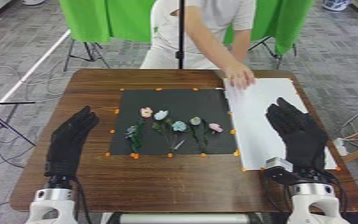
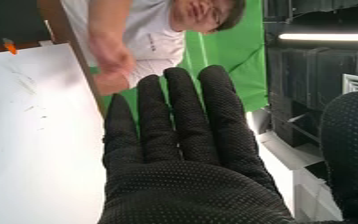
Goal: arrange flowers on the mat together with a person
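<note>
In the head view my left hand [image 1: 71,136] is over the table's left side with straight fingers, left of the black mat [image 1: 158,149]. My right hand [image 1: 297,131], open too, is over the white sheet [image 1: 257,107]. Several flowers lie side by side on the mat: a pink flower [image 1: 146,112], a white flower [image 1: 161,115], light blue flowers and another pink flower [image 1: 215,127] at the right. A person's hand [image 1: 238,76] rests at the sheet's far end. In the right wrist view my right hand [image 2: 189,165] has straight fingers, with the white sheet [image 2: 33,130] beyond it.
The brown table [image 1: 158,187] carries the mat and the sheet, both held with orange clips or tabs along their edges. A thin dark pole [image 1: 182,30] rises in front of the person, and a green backdrop [image 1: 113,22] hangs behind.
</note>
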You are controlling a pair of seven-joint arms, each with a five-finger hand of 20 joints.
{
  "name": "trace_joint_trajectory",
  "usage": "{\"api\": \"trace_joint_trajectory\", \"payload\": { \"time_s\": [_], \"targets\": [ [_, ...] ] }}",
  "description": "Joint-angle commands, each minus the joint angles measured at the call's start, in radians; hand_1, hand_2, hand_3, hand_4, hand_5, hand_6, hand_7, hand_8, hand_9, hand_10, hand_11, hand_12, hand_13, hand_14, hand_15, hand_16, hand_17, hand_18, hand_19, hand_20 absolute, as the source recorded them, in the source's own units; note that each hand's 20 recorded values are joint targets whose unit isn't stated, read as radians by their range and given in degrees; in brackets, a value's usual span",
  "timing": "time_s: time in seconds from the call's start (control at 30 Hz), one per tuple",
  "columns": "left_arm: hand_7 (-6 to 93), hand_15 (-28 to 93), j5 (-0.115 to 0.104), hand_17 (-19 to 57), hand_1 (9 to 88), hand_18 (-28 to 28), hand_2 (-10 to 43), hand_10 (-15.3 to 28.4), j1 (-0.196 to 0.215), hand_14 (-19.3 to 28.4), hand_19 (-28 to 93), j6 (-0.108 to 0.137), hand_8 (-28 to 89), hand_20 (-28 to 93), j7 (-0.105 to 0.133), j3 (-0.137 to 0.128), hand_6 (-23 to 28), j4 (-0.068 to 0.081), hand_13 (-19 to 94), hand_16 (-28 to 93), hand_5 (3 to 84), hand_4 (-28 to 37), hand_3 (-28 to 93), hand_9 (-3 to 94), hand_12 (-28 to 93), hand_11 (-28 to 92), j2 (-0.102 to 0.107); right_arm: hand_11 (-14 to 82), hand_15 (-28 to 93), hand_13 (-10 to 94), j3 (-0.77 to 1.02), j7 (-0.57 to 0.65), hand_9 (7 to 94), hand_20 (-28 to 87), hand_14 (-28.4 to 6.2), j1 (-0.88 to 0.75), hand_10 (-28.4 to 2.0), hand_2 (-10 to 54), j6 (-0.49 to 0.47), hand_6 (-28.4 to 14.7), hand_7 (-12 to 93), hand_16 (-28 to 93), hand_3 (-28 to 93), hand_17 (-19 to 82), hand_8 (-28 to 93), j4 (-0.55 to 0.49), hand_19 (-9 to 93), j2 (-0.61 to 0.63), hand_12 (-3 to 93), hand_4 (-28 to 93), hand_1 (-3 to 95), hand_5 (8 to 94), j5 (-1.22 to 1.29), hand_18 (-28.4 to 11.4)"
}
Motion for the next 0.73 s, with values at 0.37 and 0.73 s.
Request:
{"api": "trace_joint_trajectory", "payload": {
  "time_s": [0.37,0.73],
  "targets": [
    [8.1,9,0.004,4.9,23.8,11.3,-5.5,12.2,0.015,16.0,1,-0.008,-4,17,-0.012,-0.004,3.8,-0.003,33,5,45.9,-17.8,66,40.5,17,10,-0.012,5.6,13,38,-0.002,-0.001,47.7,26,-12.7,-0.020,-15.0,9.1,0.023,-4.0,11,12,79,18,-10,-0.013,1,-0.009,10.0,-21,6.0,44.1,0.000,-11.1],
    [8.2,9,0.003,4.8,23.9,11.0,-5.5,12.2,0.020,16.0,1,-0.006,-4,16,-0.011,-0.005,3.7,-0.005,33,5,45.9,-17.6,66,40.6,17,10,-0.015,5.5,13,39,0.009,-0.002,47.4,26,-12.7,-0.012,-14.8,8.9,0.016,-2.9,11,12,79,18,-10,-0.008,1,0.005,10.3,-21,6.0,37.8,-0.001,-11.1]
  ]
}}
